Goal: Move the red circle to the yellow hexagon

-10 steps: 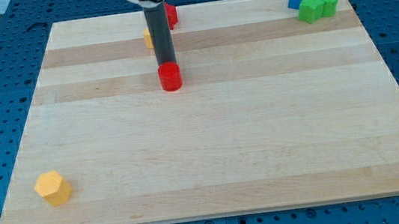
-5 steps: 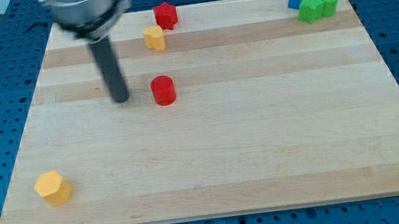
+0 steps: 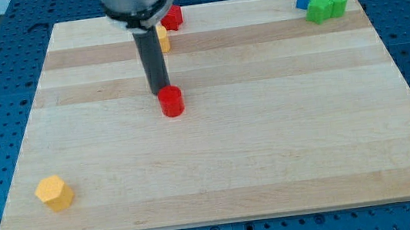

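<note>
My tip [image 3: 161,91] sits on the far side of the red circle [image 3: 172,102], apparently touching its far-left edge, though the rod hides the contact; I carry no jaws, so nothing is gripped. The red circle rests left of the board's middle, well apart from the yellow hexagon [image 3: 54,193] at the near-left corner. Most of the push is left, towards the near left, judging by that gap.

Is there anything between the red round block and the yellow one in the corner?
No. In the camera view, only bare wooden board lies between the red circle and the yellow hexagon.
</note>
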